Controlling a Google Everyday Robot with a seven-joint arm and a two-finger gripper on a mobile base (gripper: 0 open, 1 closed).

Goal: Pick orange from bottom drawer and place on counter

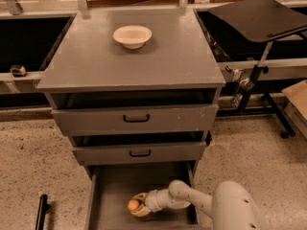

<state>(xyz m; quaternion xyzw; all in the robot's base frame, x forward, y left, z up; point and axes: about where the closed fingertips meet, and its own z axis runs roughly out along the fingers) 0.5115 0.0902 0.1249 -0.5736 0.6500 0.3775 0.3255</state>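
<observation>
Grey is what we see most of: a grey cabinet with its flat counter [96, 66] on top and three drawers below. On the counter, toward the back, sits a cream bowl [132, 35] on its own. The top drawer [168, 120] and the middle drawer [105, 153] are each pulled out a little, and both show a black handle. The bottom drawer [115, 186] is pulled out furthest, so we look down onto its plain floor.

The orange [133, 205] lies in that bottom drawer, near its front and about midway across. The gripper [135, 205] is down inside the drawer at the same spot. Its two pale fingers [140, 197] sit one on the far side and one on the near side of the fruit, pinching the orange between them. The white arm [192, 198] reaches in from the lower right, over the drawer's right side.

To the right of the cabinet we see a black tray [259, 18] tilted on a stand. The speckled floor [33, 166] spreads around the cabinet.
</observation>
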